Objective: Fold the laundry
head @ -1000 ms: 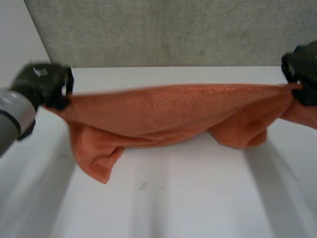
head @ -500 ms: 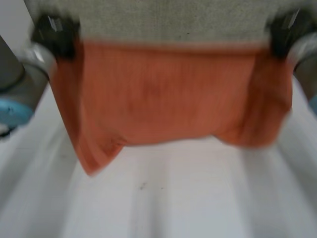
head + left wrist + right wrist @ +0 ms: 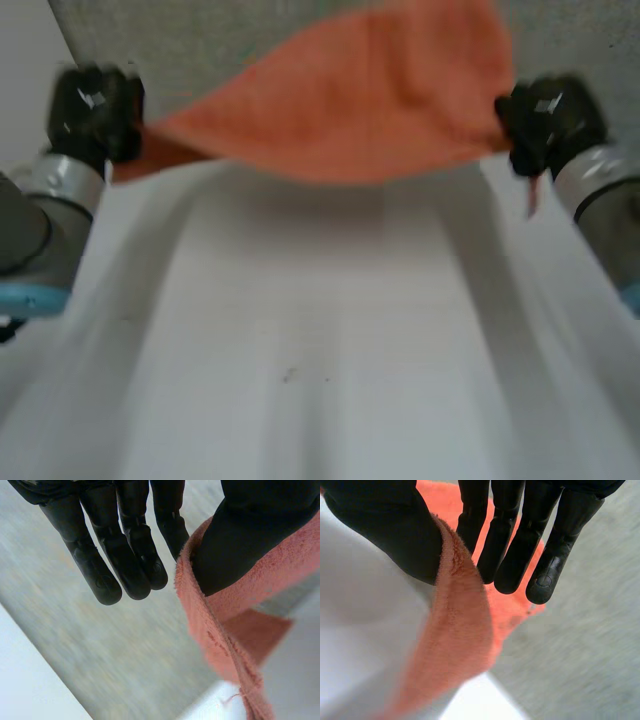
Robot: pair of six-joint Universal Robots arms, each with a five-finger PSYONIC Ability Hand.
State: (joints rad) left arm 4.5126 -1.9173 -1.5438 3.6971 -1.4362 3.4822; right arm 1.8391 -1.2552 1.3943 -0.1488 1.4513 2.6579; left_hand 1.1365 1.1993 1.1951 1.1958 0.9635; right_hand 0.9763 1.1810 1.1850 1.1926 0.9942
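The fold has barely begun, by my reading. The towel [image 3: 370,95] hangs in the air between the two hands, stretched from one to the other. Its loose part billows up above and beyond them, and none of it appears to touch the counter [image 3: 320,360] beneath.

The left robot hand [image 3: 95,105] holds one end. In its wrist view the towel's hem passes between the thumb [image 3: 250,535] and the nearest of the fingers [image 3: 127,555]. The fingers lie straight and close together, so the hold is a narrow pinch and not a fist. From that pinch the cloth runs away past the fingertips.

The right robot hand [image 3: 548,118] holds the other end in the same way. Its thumb [image 3: 395,535] presses the hem against straight fingers [image 3: 520,545], and the cloth drapes down under the palm. A short tail of towel hangs just below this hand.

So far the towel is picked up, gripped at both ends and opened along one edge. No layer lies over another that I can see. I cannot tell whether the hands hold true corners or points a little way in along the hem.

What is left is nearly all of it. The towel needs to be laid flat on the counter in front of the hands, one half brought over the other, the edges matched, and the cloth then released. With the cloth floating loose, it may land creased and need smoothing.
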